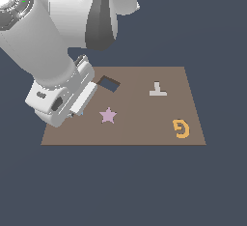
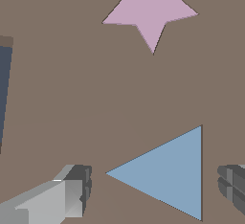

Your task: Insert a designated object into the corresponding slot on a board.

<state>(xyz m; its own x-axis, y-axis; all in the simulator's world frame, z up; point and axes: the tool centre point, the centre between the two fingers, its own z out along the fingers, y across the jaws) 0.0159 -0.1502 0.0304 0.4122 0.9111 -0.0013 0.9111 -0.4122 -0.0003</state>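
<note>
The light-blue triangle (image 2: 168,175) lies flat on the brown board (image 1: 144,123). It lies between my gripper's (image 2: 158,189) two fingers, with a gap on each side. The gripper is open and holds nothing. In the exterior view the gripper (image 1: 79,105) hangs over the board's left part and hides the triangle. A dark cut-out with a brown-shadowed edge (image 1: 111,84) lies just beyond the hand, also at the wrist view's edge (image 2: 4,89). It is partly hidden, so I cannot tell whether it is the triangular slot.
A pink star (image 1: 108,116) lies on the board close to the triangle and shows in the wrist view (image 2: 148,10). A grey T-shaped piece (image 1: 157,90) and an orange letter G (image 1: 181,128) lie towards the exterior view's right.
</note>
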